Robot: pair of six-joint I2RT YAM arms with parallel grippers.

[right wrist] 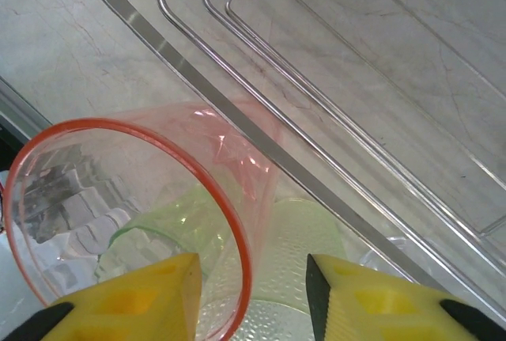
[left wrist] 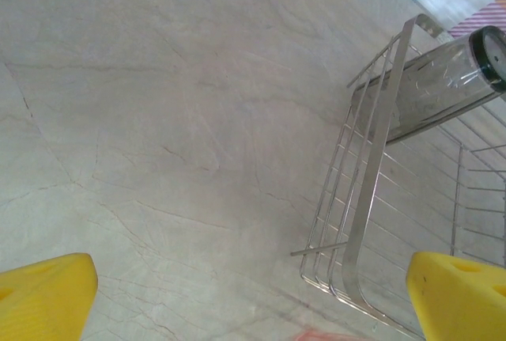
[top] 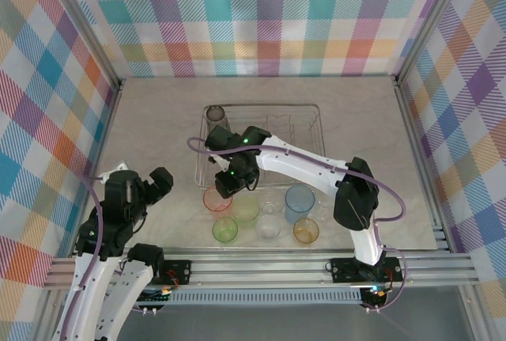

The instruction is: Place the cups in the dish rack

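Pink-red cup wall stands unclamped between the spread fingers of the right gripper; pickup is in hand, and closing, then lifting toward the rack, appears due next.

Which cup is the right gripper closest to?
The pink-red cup, leftmost of the cups in front of the dish rack: its wall passes between the open fingers of the right gripper. It is the only pink-red one.

A robot test cell in a lab is indicated: a pale stone-patterned counter is enclosed by an aluminium frame, plaid cloth walls are hung left, right and far, and a left arm and right arm are bolted at the near rail.
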